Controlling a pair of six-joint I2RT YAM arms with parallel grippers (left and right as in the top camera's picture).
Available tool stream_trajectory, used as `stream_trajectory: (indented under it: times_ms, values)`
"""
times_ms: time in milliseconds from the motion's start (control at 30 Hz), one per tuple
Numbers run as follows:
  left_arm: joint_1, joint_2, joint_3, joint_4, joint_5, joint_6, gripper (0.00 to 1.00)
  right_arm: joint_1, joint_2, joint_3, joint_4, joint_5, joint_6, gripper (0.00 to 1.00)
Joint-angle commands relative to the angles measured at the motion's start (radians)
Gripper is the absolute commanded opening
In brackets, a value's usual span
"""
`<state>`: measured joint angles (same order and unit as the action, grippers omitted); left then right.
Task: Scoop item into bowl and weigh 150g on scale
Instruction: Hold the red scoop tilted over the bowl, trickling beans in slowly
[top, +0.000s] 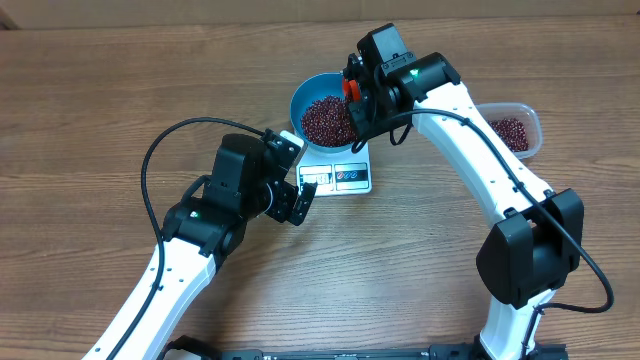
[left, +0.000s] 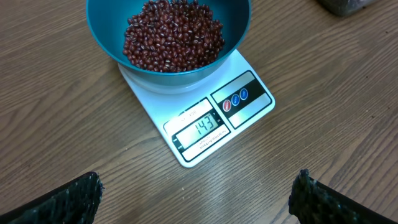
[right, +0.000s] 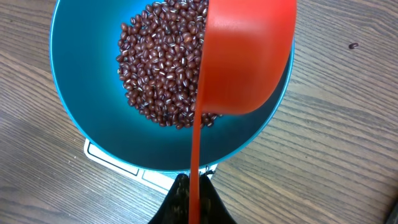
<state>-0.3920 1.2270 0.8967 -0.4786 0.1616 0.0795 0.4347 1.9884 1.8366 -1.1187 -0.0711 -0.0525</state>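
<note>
The blue bowl (top: 298, 98) stands on the white scale (top: 352, 178) and holds a heap of dark red beans (top: 325, 120). In the left wrist view the scale (left: 249, 99) reads 143 under the bowl (left: 106, 31) of beans (left: 173, 34). My right gripper (right: 194, 199) is shut on the thin handle of a red scoop (right: 249, 56), which is tipped on its side over the bowl (right: 81, 106), above the beans (right: 158, 68). The scoop's inside is hidden. My left gripper (left: 199, 199) hangs open over bare wood just in front of the scale.
A clear plastic tub (top: 512, 130) with more beans sits at the right of the bowl, behind the right arm. One stray bean (right: 353, 45) lies on the wooden table beside the bowl. The left arm (top: 215, 215) stretches in from the front left.
</note>
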Motion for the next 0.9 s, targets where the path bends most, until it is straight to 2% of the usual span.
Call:
stream_trajectory:
  times_ms: [0, 867]
  values:
    - [0.006, 0.002, 0.015, 0.003, 0.012, 0.007, 1.00, 0.004, -0.042, 0.038, 0.007, 0.007, -0.005, 0.04]
    - [0.006, 0.002, 0.015, 0.003, 0.012, 0.007, 0.99, 0.004, -0.042, 0.037, 0.008, 0.011, -0.028, 0.04]
